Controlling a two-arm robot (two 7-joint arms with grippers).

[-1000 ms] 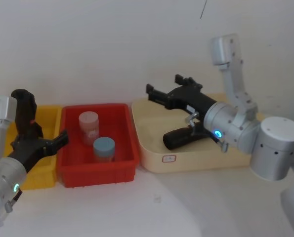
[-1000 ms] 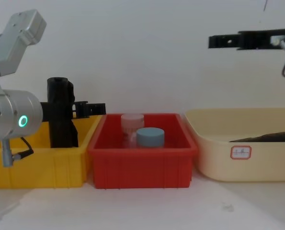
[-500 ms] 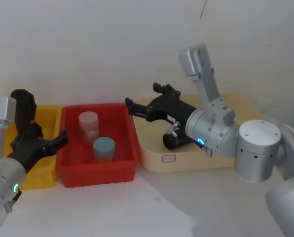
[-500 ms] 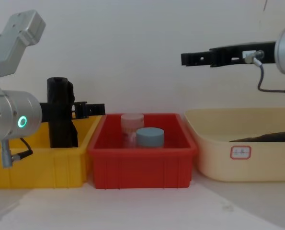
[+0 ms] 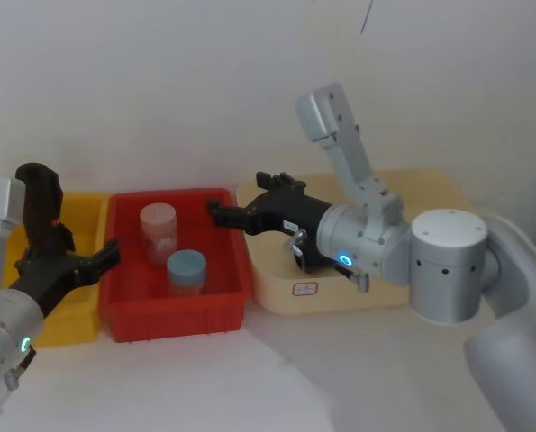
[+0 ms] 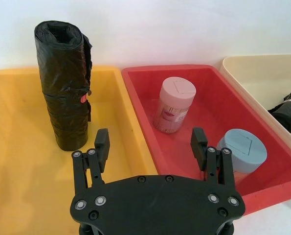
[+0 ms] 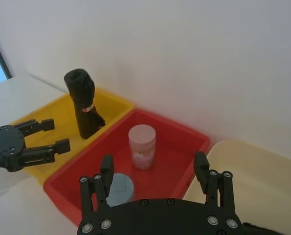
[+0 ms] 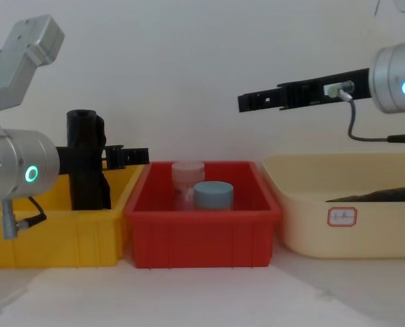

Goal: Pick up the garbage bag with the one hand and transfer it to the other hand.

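The garbage bag (image 5: 40, 209) is a tall black roll with a small red label, standing upright at the back of the yellow bin (image 5: 74, 322). My left gripper (image 5: 87, 252), with the green-cyan ring, hovers open just in front of the bag and to its right. In the left wrist view the bag (image 6: 62, 88) stands beyond the left gripper (image 6: 150, 142), outside the left finger, with nothing between the fingers. My right gripper (image 5: 238, 196), with the blue ring, is open in the air over the red bin's right rim, pointing towards the bag (image 7: 84, 103).
The red bin (image 5: 173, 315) in the middle holds a pink-lidded jar (image 5: 158, 229) and a blue-lidded jar (image 5: 186, 267). On the right, a cream bin (image 8: 379, 225) holds another dark roll (image 8: 386, 195) lying flat. A white wall stands close behind the bins.
My right arm has swung left, from above the cream bin to above the red bin's right rim, still open. The left gripper and the bag have barely moved.
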